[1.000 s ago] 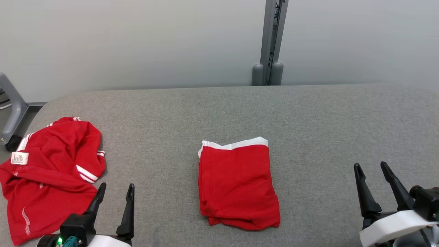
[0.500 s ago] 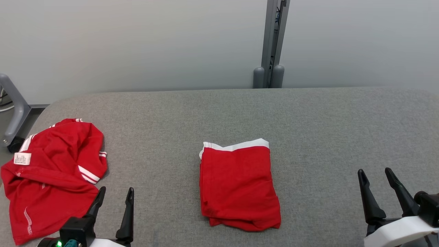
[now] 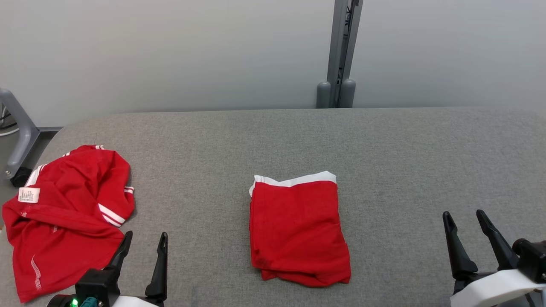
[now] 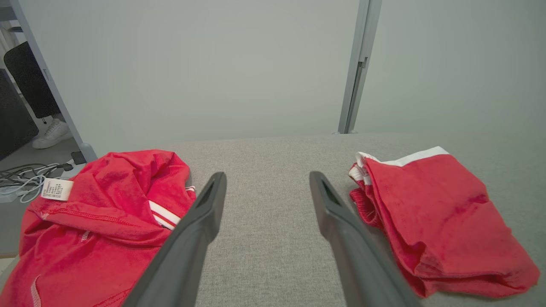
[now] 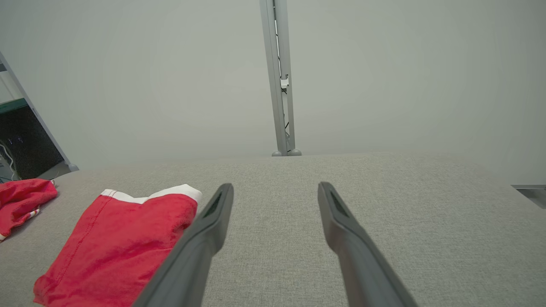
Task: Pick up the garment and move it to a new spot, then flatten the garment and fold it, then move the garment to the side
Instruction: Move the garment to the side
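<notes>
A grey fabric table (image 3: 384, 140) stands before pale wall panels (image 3: 170, 51) joined by a grey post (image 3: 341, 42).

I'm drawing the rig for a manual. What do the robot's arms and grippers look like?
Both the left gripper and the right gripper have two long, tapered black fingers on a black block. Behind each sits a white wrist casing. The left wrist also carries a small green light and a teal connector.

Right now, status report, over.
Left tool open, right tool open, both empty. Folded garment centred on table. Crumpled garment at left, apart.
</notes>
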Robot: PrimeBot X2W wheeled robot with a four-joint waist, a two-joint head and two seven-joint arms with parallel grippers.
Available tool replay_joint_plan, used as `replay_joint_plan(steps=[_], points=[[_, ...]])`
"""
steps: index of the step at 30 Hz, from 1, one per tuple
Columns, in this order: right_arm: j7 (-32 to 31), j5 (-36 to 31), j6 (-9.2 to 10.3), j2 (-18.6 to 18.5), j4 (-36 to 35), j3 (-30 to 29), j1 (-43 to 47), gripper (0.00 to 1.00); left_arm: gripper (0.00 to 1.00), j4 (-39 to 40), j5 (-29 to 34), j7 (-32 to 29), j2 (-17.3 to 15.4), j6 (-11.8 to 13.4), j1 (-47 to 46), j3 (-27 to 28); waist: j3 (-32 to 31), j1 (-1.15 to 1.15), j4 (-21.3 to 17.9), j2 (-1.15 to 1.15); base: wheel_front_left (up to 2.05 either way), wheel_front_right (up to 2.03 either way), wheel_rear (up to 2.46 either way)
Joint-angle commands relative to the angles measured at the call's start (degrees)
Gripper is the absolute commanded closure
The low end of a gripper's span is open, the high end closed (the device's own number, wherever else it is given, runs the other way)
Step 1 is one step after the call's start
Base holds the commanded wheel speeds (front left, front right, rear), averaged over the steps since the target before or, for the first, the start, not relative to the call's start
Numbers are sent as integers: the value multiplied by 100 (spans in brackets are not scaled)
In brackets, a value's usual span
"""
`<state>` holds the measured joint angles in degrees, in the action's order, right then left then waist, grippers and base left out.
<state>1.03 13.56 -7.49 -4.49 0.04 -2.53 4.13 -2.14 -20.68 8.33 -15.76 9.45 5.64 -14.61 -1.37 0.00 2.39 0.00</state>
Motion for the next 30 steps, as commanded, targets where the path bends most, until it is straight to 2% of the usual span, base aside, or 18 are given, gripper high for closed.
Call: replay_joint_plan(steps=[1,7,12,24,30], points=[[13,-32,-1,-28,7,-10,15,0,0,27,-8,11,-34,31,-43,10,4,0,3,0,0,0,0],[-27,-54,-1,-57,71,-52,-73,0,0,76,30,7,-14,-12,-261,-65,164,0,187,0,0,0,0],[-58,-55,-1,-123,291,165,-339,0,0,41,42,110,92,-74,-562,-152,515,0,484,0,0,0,0],[-72,271,-1,-115,1525,1051,-1105,0,0,-353,14,431,338,-277,-1223,-312,1094,0,1215,0,0,0,0],[-192,412,-1,-105,2175,1177,-1301,0,0,-508,23,539,408,-312,-1382,-324,1180,0,1333,0,0,0,0]])
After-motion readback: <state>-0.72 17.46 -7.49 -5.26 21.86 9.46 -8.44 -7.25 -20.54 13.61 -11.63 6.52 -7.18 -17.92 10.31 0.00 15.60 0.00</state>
